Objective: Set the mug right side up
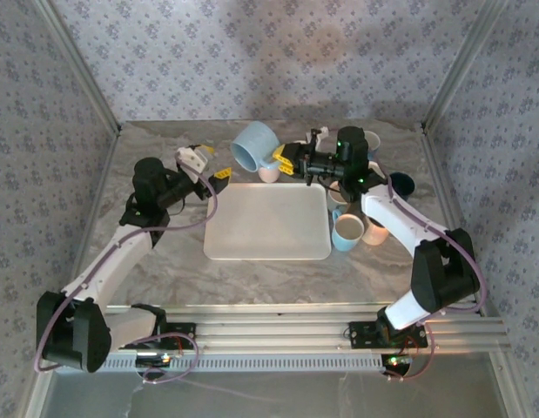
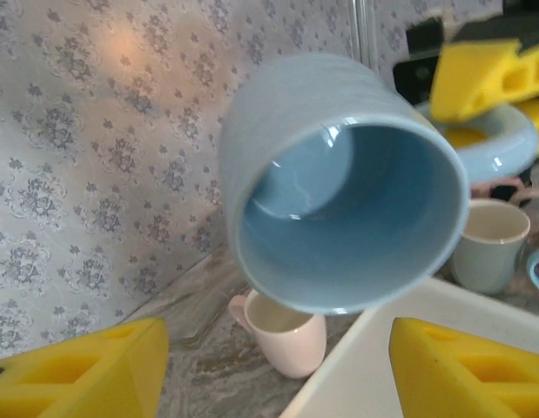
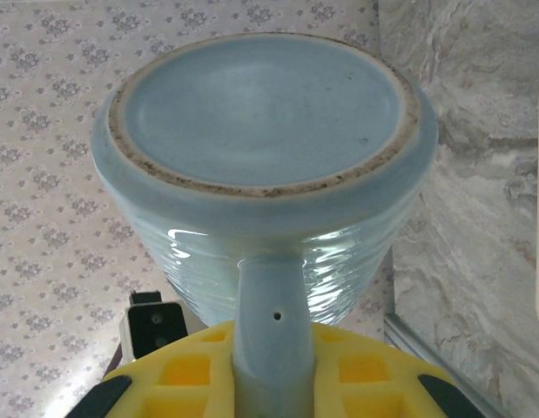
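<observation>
The light blue mug [image 1: 255,145] hangs in the air over the back of the table, tipped on its side. My right gripper [image 1: 282,159] is shut on its handle [image 3: 269,322], with the yellow pads on either side. The right wrist view faces the mug's [image 3: 260,131] unglazed base ring. The left wrist view looks straight into the mug's [image 2: 339,192] open mouth. My left gripper [image 1: 210,167] sits left of the mug and a little below it. It is open, its yellow fingertips [image 2: 104,370] wide apart, with nothing between them.
A white tray [image 1: 267,222] lies mid-table. A small pink mug [image 2: 282,335] stands upright under the held mug, at the tray's far edge. More mugs [image 1: 347,232] cluster to the right of the tray, and a dark blue one [image 1: 401,184] stands farther right. Patterned walls enclose the table.
</observation>
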